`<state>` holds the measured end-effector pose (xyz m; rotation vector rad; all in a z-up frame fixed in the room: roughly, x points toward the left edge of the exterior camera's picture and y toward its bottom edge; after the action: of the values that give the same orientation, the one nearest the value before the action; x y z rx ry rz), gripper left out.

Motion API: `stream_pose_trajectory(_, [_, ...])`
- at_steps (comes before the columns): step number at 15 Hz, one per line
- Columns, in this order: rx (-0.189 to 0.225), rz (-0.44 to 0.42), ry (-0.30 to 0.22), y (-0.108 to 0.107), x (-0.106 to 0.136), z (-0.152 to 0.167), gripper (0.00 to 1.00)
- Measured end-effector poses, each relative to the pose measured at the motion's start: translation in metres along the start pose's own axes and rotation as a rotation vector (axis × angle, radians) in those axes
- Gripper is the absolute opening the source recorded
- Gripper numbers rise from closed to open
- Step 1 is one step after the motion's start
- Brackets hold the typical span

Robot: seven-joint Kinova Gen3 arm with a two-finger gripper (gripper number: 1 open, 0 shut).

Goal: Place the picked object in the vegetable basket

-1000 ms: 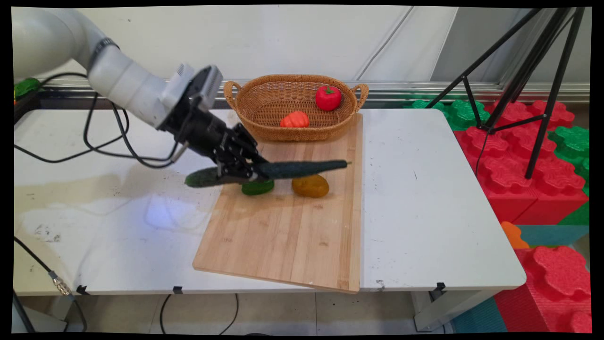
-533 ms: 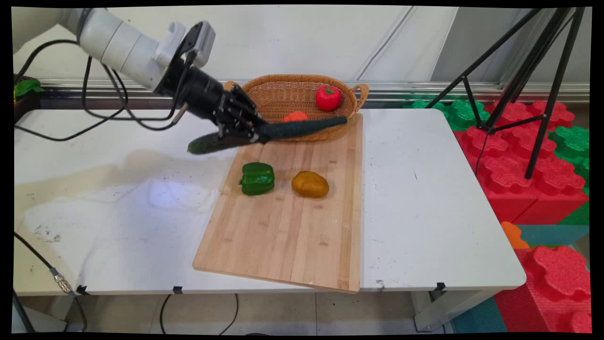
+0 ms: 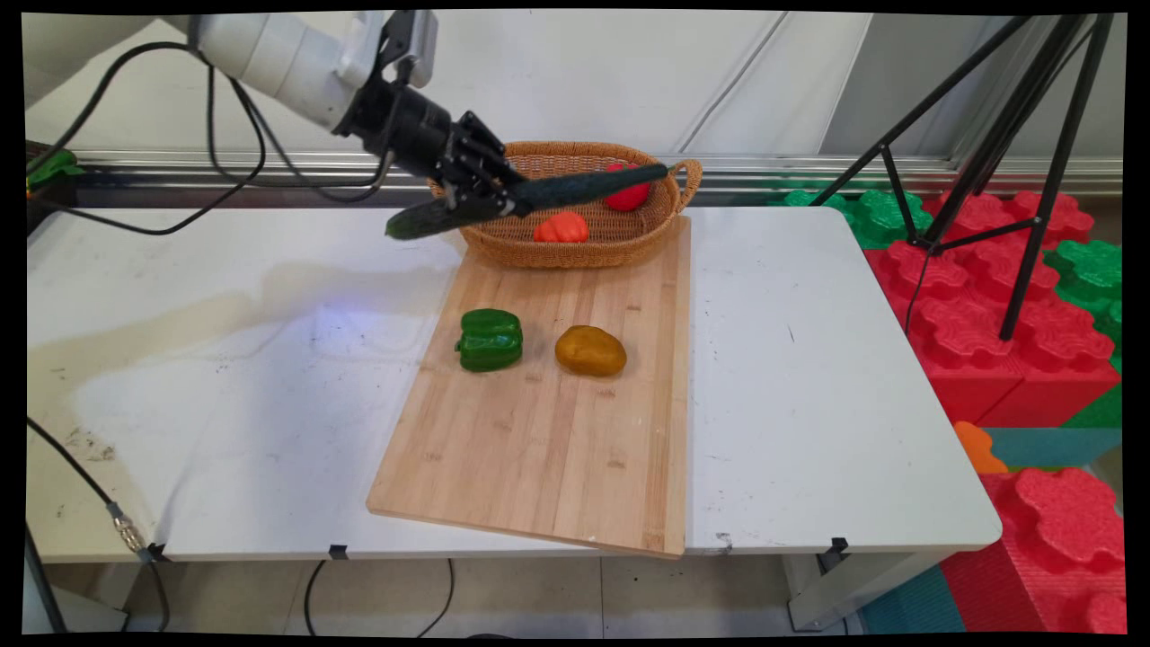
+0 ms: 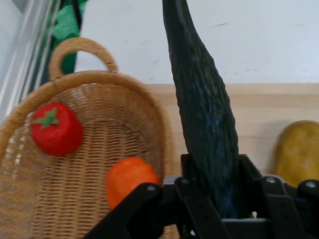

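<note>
My gripper (image 3: 490,199) is shut on a long dark green cucumber (image 3: 575,188), held near its middle and lying almost level in the air. The cucumber (image 4: 202,107) hangs over the near left rim of the wicker basket (image 3: 503,235), its thin end reaching toward the right handle. In the basket (image 4: 99,149) lie a red tomato (image 4: 56,128) and an orange pumpkin-like piece (image 4: 128,179). In the main view the cucumber hides part of the tomato (image 3: 629,196), and the orange piece (image 3: 561,229) sits just below it.
A wooden cutting board (image 3: 539,449) lies in front of the basket with a green bell pepper (image 3: 490,340) and a yellow-brown potato (image 3: 590,351) on it. A black tripod (image 3: 1015,162) and red and green foam blocks (image 3: 1006,314) stand to the table's right.
The gripper has risen with the cucumber from just above the board, moving back and right until it is over the basket's near rim. The pepper, formerly half hidden, now shows fully.
</note>
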<state>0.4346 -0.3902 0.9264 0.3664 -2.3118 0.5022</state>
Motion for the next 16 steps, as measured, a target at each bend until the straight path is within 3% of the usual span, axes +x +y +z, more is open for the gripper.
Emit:
stream_pose_trajectory(9, [0.098,0.075,-0.038,-0.050,0.007,0.049,0.00])
stream_pose_trajectory(16, [0.131,0.102,-0.078,-0.082,0.002,0.093,0.00])
